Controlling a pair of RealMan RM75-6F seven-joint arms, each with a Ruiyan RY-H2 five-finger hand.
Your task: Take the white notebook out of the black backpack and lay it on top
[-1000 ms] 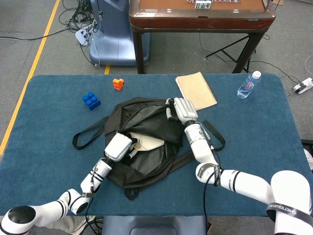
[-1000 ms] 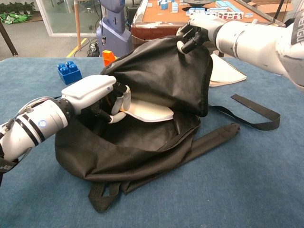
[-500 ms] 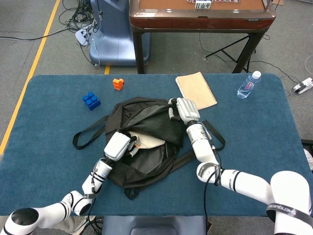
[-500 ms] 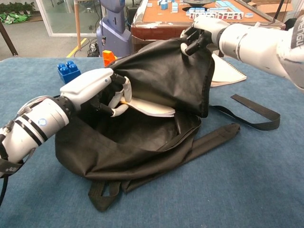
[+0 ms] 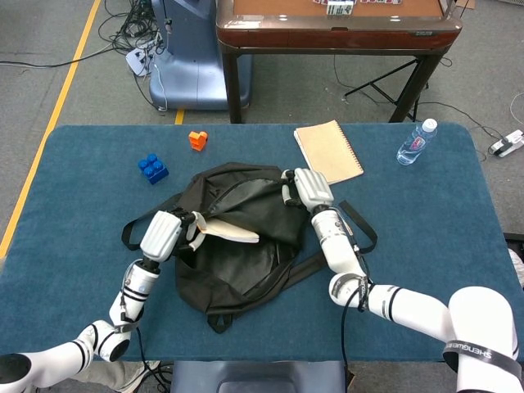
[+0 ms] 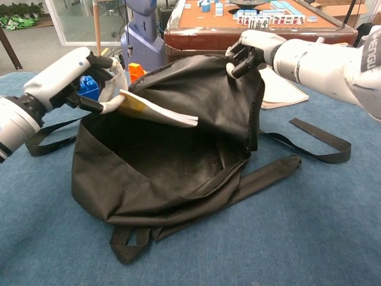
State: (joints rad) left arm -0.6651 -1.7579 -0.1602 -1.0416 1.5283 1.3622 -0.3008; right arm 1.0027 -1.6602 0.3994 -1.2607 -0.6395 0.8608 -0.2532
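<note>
Now the left hand [image 6: 89, 74] has lifted up and out to the left rim of the black backpack [image 6: 172, 179], fingers still closed around one end of the white notebook [image 6: 156, 111]; a second ago that hand was down inside the opening with the notebook lying in the bag. Notebook is clear of the interior, hanging tilted in the air over the open mouth, free end pointing toward the middle. Right hand [image 6: 244, 52] keeps its pinch on the top flap edge, holding the bag open; same spot as before. So extraction looks basically done, placing not yet: likely the notebook goes away from the bag, off to the left, while the right hand stays at the opening. Tan spiral pad [image 5: 328, 151], blue block [image 5: 153, 168], orange block [image 5: 197, 140], water bottle [image 5: 417, 142] sit untouched on the table [image 5: 458, 270]
</note>
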